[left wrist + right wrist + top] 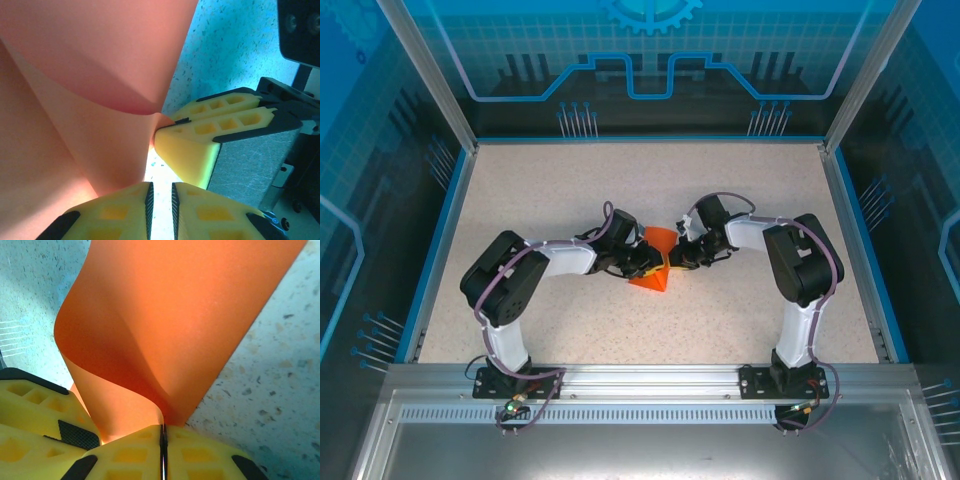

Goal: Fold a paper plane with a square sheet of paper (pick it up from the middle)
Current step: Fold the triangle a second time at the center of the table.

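square sheet of paper (190, 315) tight in right gripper (162, 434) (left gripper (161, 195) narrowly ajar beside it)

I work in a lab robot cell: speckled table (650, 180), aluminium frame posts (428, 75), blue circuit-print wall panels (720, 60), metal mounting rail (650, 378) at my near edge.

paper (649, 280) at table (560, 195) centre — left fingers (112, 216) left of it, right fingers (202, 456) right

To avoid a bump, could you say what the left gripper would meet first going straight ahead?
Probably the right gripper, pinching the paper just ahead of the left gripper; depth is unclear.
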Controlling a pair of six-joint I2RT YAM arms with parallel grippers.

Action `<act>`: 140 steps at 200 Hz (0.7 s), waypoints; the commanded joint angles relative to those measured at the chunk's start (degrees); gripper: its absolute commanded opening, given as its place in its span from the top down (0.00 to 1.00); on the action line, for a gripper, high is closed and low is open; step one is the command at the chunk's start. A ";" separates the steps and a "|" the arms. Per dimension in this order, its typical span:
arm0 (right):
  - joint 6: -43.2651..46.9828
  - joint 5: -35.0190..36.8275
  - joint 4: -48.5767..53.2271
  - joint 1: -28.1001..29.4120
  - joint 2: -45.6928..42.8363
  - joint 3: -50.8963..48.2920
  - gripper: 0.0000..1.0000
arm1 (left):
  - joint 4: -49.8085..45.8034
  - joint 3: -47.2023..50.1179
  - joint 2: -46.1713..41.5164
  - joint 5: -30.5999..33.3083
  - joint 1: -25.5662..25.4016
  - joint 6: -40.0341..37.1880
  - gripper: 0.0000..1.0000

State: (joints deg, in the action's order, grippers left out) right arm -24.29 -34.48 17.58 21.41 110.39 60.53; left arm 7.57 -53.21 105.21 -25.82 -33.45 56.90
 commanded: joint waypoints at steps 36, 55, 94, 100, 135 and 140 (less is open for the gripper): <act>1.27 0.48 2.36 0.92 0.75 1.21 0.90 | -1.78 -0.71 1.93 -0.63 -0.21 -0.68 0.80; 1.27 0.40 2.32 1.00 0.93 1.37 0.90 | -2.01 -0.62 2.02 -0.30 -0.22 -0.70 0.80; 1.43 0.37 2.45 1.09 1.37 1.71 0.90 | -2.26 -0.31 2.03 0.05 -0.28 -0.64 0.80; 1.43 0.45 2.50 1.09 1.43 1.78 0.90 | -2.30 -0.31 2.10 0.15 -0.27 -0.61 0.80; 1.43 0.27 2.46 1.18 2.01 2.14 0.90 | -2.86 -0.23 2.12 0.75 -0.28 -0.61 0.81; 1.44 0.21 2.45 1.18 1.97 2.13 0.90 | -2.98 -0.20 2.19 0.82 -0.21 -0.62 0.81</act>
State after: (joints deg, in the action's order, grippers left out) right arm -23.88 -34.30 18.90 21.52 111.04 61.41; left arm 6.63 -53.21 106.19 -25.76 -33.45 56.90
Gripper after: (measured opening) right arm 0.104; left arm 0.193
